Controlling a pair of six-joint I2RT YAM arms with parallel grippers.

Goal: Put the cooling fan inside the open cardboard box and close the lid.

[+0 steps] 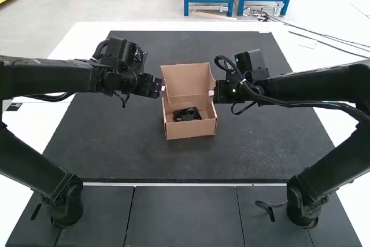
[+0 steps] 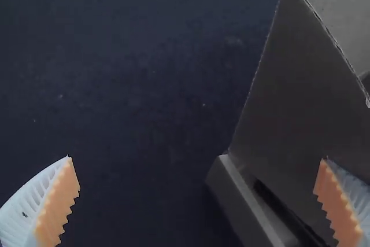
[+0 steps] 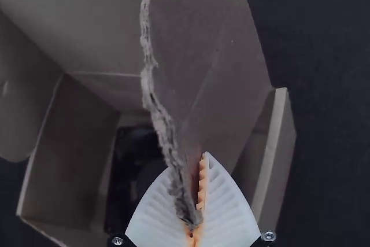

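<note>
Low inside the cardboard box (image 1: 189, 126) at the middle of the mat (image 1: 115, 143), the cooling fan (image 1: 187, 114), lid (image 1: 186, 79) upright behind it and broad mat on every side. On the ragged edge of the lid's side flap (image 3: 173, 85), the right gripper (image 1: 215, 93), fingers pinching the cardboard; just beside the lid's other edge, the left gripper (image 1: 161, 88), fingers spread wide, contact hard to make out. Much of the fan hidden by box walls and flap.

A white desk (image 1: 69, 37) carries a large black mat (image 1: 115, 148), spread flat over its middle. Dark panels (image 1: 185, 218) lie along the desk's near edge. The light is even, with only soft shadows.
</note>
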